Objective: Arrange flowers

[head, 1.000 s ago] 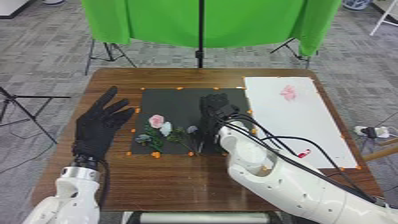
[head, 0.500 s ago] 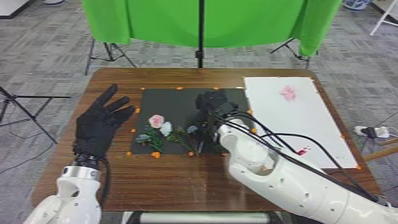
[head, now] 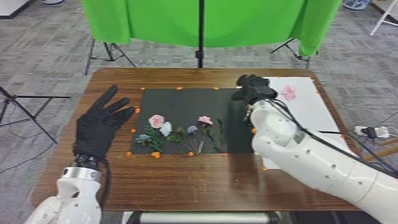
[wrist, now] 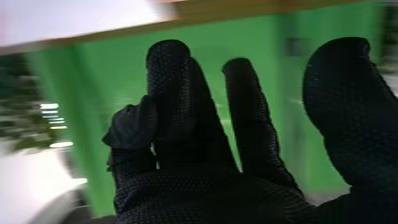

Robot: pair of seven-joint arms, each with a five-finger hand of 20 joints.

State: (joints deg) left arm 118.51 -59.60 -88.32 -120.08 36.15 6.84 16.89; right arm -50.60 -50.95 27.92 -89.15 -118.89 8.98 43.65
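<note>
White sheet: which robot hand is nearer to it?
Right: the right hand is at the left edge of the white sheet; the left hand is left of the black mat.

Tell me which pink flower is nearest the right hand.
The pink flower on the white sheet. The other two, left pink flower and middle pink flower, lie on the black sheet, farther from the right hand.

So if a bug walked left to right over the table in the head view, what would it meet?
The left hand, a pink flower, a blue-grey flower, another pink flower, the right hand, a pale pink flower on the white sheet.
</note>
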